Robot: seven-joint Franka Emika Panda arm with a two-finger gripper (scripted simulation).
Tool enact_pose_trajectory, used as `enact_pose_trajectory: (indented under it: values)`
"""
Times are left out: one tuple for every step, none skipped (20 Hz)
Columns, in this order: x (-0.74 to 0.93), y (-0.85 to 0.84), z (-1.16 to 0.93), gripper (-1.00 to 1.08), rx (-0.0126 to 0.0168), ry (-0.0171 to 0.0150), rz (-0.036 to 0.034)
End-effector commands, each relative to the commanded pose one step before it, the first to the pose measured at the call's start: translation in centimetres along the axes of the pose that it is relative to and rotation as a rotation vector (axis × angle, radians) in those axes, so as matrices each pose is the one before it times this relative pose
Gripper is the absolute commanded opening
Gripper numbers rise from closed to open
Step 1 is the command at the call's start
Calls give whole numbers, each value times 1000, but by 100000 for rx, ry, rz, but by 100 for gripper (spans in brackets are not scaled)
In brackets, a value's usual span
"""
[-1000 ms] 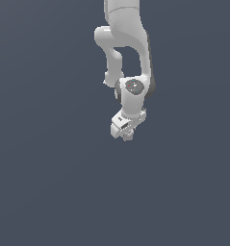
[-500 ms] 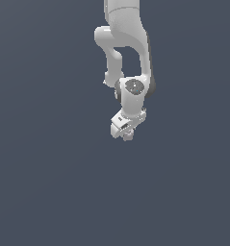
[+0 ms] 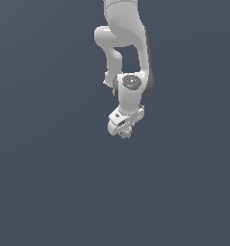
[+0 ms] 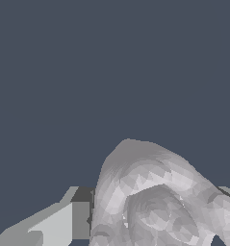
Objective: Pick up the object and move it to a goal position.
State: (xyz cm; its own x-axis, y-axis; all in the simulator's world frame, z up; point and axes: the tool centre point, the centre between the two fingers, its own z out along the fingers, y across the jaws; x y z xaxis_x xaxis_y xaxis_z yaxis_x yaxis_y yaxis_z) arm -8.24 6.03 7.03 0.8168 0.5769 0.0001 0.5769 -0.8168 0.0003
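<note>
Arm hanging down from the upper edge of the exterior view, white against plain dark grey-blue ground. Gripper pointing downward at the arm's lower end, tilted a little toward the exterior view's left. Fingers sitting well apart, closed on a small pale lump between their tips. Lump showing only as a light knobbly speck at the fingertips in the exterior view, hard to separate from the white fingers there.

Filling much of the wrist view: the same lump, pale grey-white, faceted and bumpy, with rounded folds curling over one another. Pressing against one side of it, a flat grey finger pad, touching the lump's edge. Peeking out past the lump's far side, a sliver of the other finger, mostly hidden behind the lump. Lump sitting squarely between the two fingers, held off the ground as far as the exterior view shows, though no shadow or contact line helping to confirm the height.

Lying beyond the fingertips in the wrist view, only the flat dark ground. Marking any goal spot: cannot tell from either view.
</note>
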Motion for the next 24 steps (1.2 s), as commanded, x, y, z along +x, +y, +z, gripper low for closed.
enact_pose_trajectory:
  values:
    - [-707, 424, -939, -100, -55, 69, 58]
    - [-355, 192, -453, -100, 0, 0, 0]
    - [-386, 210, -494, -100, 0, 0, 0]
    - [-417, 227, -536, -100, 0, 0, 0]
    - [-447, 245, -578, -100, 0, 0, 0]
    - [-478, 263, -621, -100, 0, 0, 0]
    - [-500, 272, -648, -100, 36, -17, -29]
    - [-541, 300, -710, -100, 0, 0, 0]
    - [-568, 318, -746, -100, 45, 15, -11]
    - [-588, 330, -783, -100, 0, 0, 0]
    - [-569, 326, -760, -100, 43, 23, -7]
    - [-541, 310, -731, -100, 0, 0, 0]
    - [-517, 301, -695, -100, 59, 35, -9]
    - [-487, 282, -665, -100, 0, 0, 0]
    - [-463, 274, -631, -100, 41, 26, -6]
    - [-435, 261, -602, -100, 0, 0, 0]
    - [-408, 252, -571, -100, 0, 0, 0]
    - [-382, 241, -537, -100, 0, 0, 0]
    - [-355, 227, -501, -100, 0, 0, 0]
    - [-326, 210, -461, -100, 0, 0, 0]
    - [-296, 192, -419, -100, 0, 0, 0]
    - [-264, 174, -376, -100, 0, 0, 0]
    - [-232, 156, -332, -100, 0, 0, 0]
    - [-199, 139, -287, -100, 0, 0, 0]
